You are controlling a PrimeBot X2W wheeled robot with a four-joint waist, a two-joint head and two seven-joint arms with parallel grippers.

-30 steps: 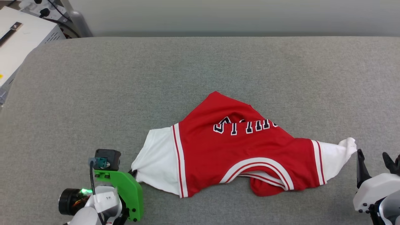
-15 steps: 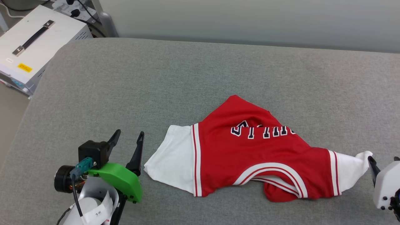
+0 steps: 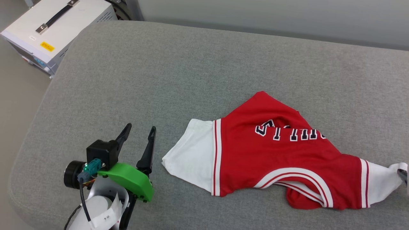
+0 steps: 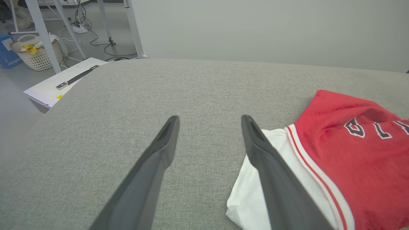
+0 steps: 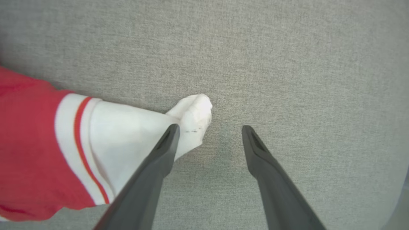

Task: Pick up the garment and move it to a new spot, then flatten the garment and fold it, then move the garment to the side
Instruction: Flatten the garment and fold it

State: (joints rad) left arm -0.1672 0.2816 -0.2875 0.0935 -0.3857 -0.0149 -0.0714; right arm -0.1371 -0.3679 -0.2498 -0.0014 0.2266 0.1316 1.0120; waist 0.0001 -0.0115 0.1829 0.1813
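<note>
Folding the garment (image 3: 281, 159) now risks trapping its bunched hem; left gripper (image 3: 140, 127) and right gripper (image 5: 210, 126) gape open, empty.

Smooth knit cloth garment (image 3: 271, 159), cushion (image 3: 191, 64) — rough, matt weave

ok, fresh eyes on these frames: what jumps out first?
The red jersey grabs the eye. It lies rumpled right of centre on the gray cushioned surface, its chest lettering partly creased under a fold. The left gripper stands open and empty beside one white sleeve. In the right wrist view the right gripper is open too, one finger crossing in front of the bunched sleeve tip.
</note>
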